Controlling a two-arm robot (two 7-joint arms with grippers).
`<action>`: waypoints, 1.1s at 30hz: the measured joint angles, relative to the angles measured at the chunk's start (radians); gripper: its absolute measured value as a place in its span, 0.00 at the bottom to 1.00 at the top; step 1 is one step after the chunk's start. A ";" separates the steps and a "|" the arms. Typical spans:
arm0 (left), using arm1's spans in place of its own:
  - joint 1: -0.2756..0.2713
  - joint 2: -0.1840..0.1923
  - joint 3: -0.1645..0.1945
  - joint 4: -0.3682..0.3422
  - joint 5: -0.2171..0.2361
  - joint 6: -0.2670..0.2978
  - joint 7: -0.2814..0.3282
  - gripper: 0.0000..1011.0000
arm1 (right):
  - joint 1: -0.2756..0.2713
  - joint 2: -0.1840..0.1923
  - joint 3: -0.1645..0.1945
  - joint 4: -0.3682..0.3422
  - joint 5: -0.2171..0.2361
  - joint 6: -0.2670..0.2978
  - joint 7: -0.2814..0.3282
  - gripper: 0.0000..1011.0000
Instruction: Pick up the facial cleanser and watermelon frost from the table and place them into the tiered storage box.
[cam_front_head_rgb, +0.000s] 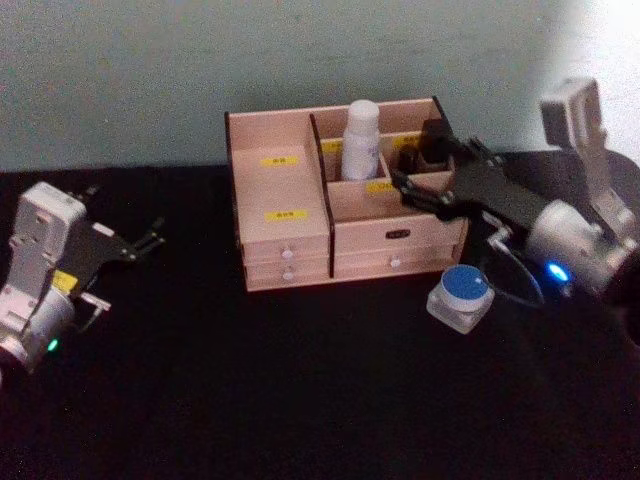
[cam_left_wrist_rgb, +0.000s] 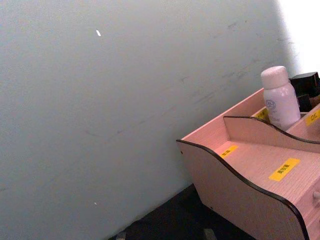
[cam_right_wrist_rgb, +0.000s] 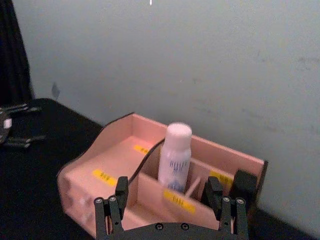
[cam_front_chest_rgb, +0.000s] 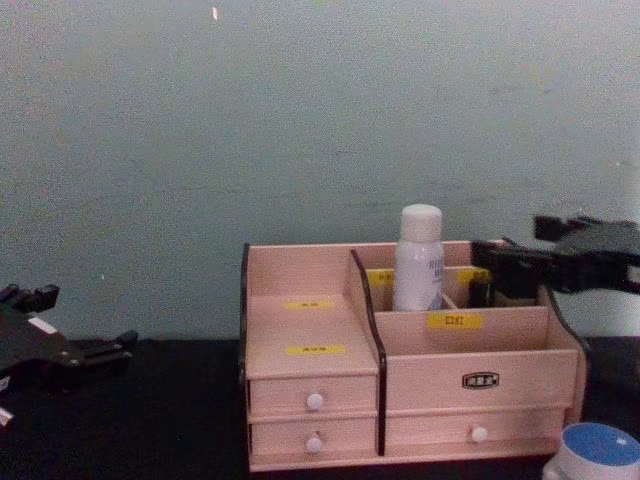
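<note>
At the counter's (cam_front_head_rgb: 300, 400) rear edge, midway along it, stands the tiered storage box (cam_front_head_rgb: 268, 135), its back close to the wall (cam_front_head_rgb: 130, 70). A white bottle (cam_front_head_rgb: 360, 138) stands upright in a rear compartment, just right of the box's tall central divider.

The right pincer (cam_front_head_rgb: 425, 165) hangs over the box's right-hand compartments, at about rim height in the chest view. Its fingers (cam_right_wrist_rgb: 121, 192) are spread apart and hold nothing. The bottle is just to the pincer's left and apart from both fingers. In the right wrist view it appears between the two fingers, farther off.

A dark object (cam_right_wrist_rgb: 243, 184) sits at the box's rear right corner, close to this pincer; whether the two touch cannot be told. A blue-lidded jar (cam_front_head_rgb: 461, 297) rests on the counter near the box's front right corner, beneath the right arm.

The left pincer (cam_front_head_rgb: 155, 232) is parked low near the counter's left edge, well apart from the box. Its fingers are apart and empty.

Surface: the counter is black and plain. The box is pale pink-beige wood with dark edges. It carries small yellow labels (cam_front_head_rgb: 285, 213) on its steps and white-knobbed drawers (cam_front_head_rgb: 288, 253) along its front.

Room: the wall behind is pale grey-green, with a bright patch at its upper right in the head view.
</note>
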 joint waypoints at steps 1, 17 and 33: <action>0.000 0.000 0.000 0.000 0.000 0.000 0.000 0.99 | -0.027 0.020 0.007 -0.028 0.010 0.007 0.003 0.99; 0.000 0.000 0.000 0.000 0.000 0.000 0.000 0.99 | -0.239 0.179 0.063 -0.204 0.098 0.094 -0.009 0.99; 0.000 0.000 0.000 0.000 0.000 0.000 0.000 0.99 | -0.247 0.215 0.029 -0.190 0.126 0.218 -0.071 0.99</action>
